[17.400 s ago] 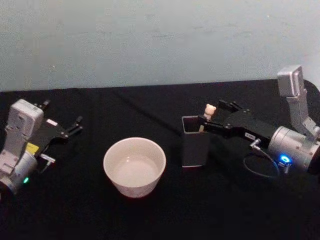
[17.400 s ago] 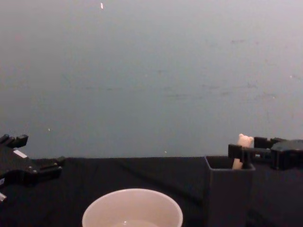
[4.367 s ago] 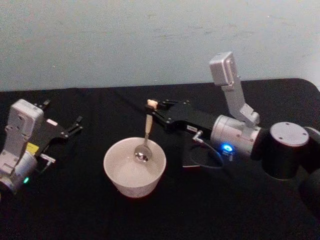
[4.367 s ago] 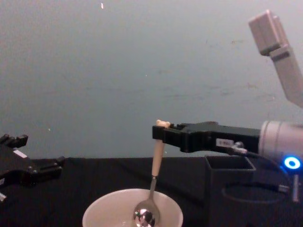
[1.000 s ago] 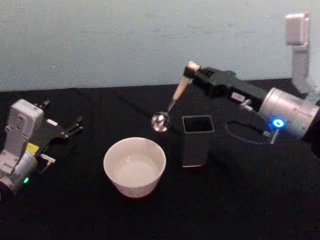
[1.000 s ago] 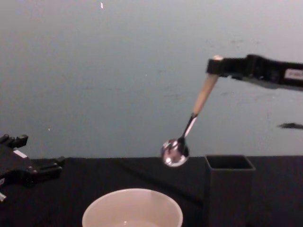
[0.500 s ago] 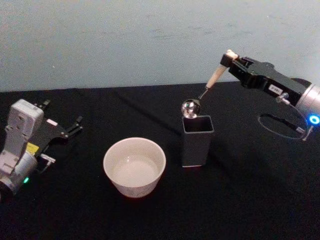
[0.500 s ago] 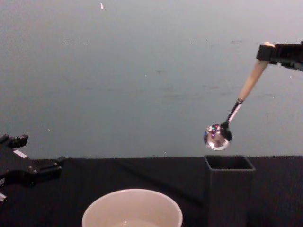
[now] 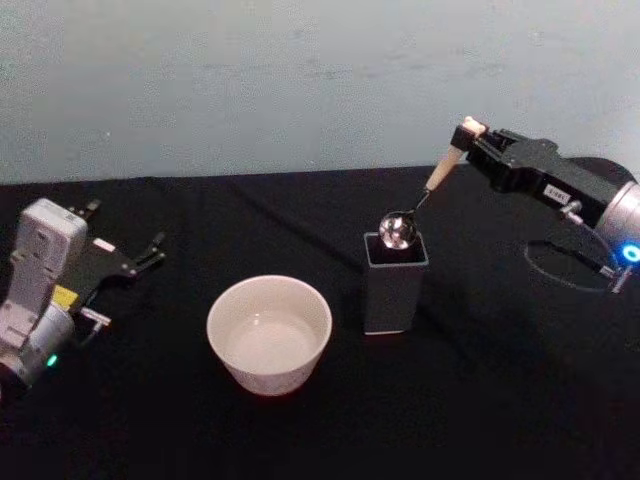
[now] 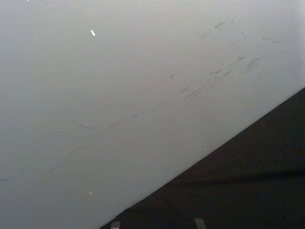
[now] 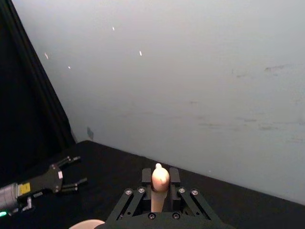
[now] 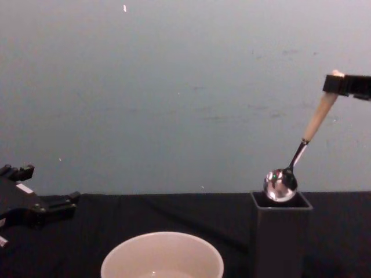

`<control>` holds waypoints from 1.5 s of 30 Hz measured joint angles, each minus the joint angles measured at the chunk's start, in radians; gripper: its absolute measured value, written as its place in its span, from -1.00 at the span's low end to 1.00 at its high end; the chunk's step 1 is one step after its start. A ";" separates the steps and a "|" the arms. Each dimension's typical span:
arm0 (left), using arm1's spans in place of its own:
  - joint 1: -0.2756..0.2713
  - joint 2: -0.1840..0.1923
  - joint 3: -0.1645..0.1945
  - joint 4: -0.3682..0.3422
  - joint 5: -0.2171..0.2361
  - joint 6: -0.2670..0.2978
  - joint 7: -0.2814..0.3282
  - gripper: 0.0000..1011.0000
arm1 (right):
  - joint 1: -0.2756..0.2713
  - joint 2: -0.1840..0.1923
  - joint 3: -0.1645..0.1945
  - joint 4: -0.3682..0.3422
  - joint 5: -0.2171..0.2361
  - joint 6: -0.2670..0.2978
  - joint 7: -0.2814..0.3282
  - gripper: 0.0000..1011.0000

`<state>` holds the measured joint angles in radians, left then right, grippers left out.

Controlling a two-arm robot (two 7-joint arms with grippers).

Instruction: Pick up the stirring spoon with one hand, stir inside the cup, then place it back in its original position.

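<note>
The right end effector (image 9: 472, 138) had lowered the spoon (image 9: 432, 183) since the frame before, bringing its bowl to the mouth of the holder box (image 9: 394, 292). Clamped on the bear-head top, it held the handle slanting down and leftward from itself. The left end effector (image 9: 150, 252) sat parked and open, beyond the cup (image 9: 266, 376).

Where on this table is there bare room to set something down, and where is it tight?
Bare table lies in front of the cup and holder box, and between the cup and the left gripper. Crowded: the holder box's mouth, where the right gripper holds the stirring spoon.
</note>
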<state>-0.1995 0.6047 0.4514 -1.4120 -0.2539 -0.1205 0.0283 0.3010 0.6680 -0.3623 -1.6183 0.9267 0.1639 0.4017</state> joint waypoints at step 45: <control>0.000 0.000 0.000 0.000 0.000 0.000 0.000 0.98 | 0.000 -0.051 -0.089 0.096 -0.136 0.061 0.008 -0.58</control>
<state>-0.1996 0.6047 0.4514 -1.4120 -0.2539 -0.1205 0.0283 0.3012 0.6174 -0.4514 -1.5225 0.7907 0.2250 0.4094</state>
